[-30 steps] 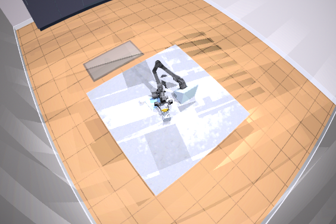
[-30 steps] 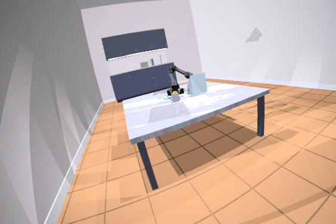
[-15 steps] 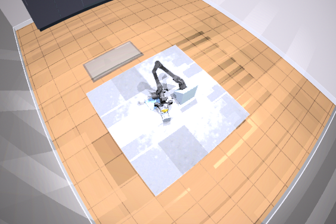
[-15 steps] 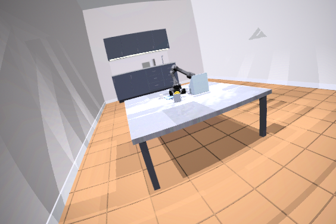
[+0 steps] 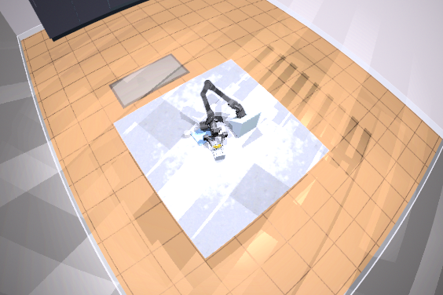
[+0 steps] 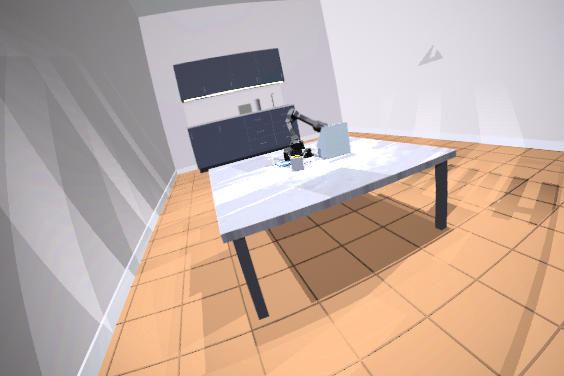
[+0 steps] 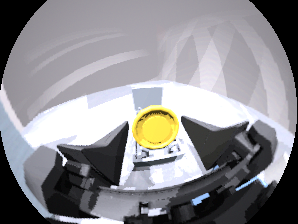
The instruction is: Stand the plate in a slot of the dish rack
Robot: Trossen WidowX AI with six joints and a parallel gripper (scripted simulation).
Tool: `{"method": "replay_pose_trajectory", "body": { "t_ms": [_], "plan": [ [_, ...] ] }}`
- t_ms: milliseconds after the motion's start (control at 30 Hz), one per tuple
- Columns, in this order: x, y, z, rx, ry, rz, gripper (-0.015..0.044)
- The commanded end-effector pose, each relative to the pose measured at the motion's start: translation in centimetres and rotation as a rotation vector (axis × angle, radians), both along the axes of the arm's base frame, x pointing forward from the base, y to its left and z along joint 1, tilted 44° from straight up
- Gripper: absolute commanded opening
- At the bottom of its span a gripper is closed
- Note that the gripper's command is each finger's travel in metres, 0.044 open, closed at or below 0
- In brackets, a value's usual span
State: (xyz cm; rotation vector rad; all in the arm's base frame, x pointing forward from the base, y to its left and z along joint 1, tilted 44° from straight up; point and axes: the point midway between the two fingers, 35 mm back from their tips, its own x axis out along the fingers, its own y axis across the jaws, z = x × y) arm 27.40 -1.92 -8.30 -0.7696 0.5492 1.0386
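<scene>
the claw [image 7: 156, 156] is seen parted, its two dark fingers spread wide with nothing gripped between them. the yellow plate [image 7: 154, 127] is viewed face-on, upright, centred in the gap just beyond the fingertips and above the pale dish rack [image 7: 158, 155]; contact with the fingers cannot be told. from the top view the claw [image 5: 215, 143] is found low over the white worktop [image 5: 275, 166], beside a pale box [image 5: 245, 124].

Glossy yellow plate [image 7: 154, 125], matt black fingers, smooth pale marbled table [image 6: 380, 172], tiled floor [image 6: 400, 302]
</scene>
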Motion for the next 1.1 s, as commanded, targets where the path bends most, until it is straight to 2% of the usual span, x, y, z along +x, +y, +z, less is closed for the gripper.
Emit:
{"method": "replay_pose_trajectory", "body": {
  "t_ms": [0,100,433,700,1067],
  "plan": [
    [0.0,0.0,0.0,0.000,0.000,0.000,0.0400],
    [0.2,0.5,0.6,-0.001,0.003,0.002,0.0400],
    [1.0,7.9,8.5,0.012,0.033,0.019,0.0400],
    [1.0,8.1,8.5,0.011,0.053,0.007,0.0400],
    [0.2,8.7,7.7,-0.053,0.350,-0.203,0.0400]
  ]
}}
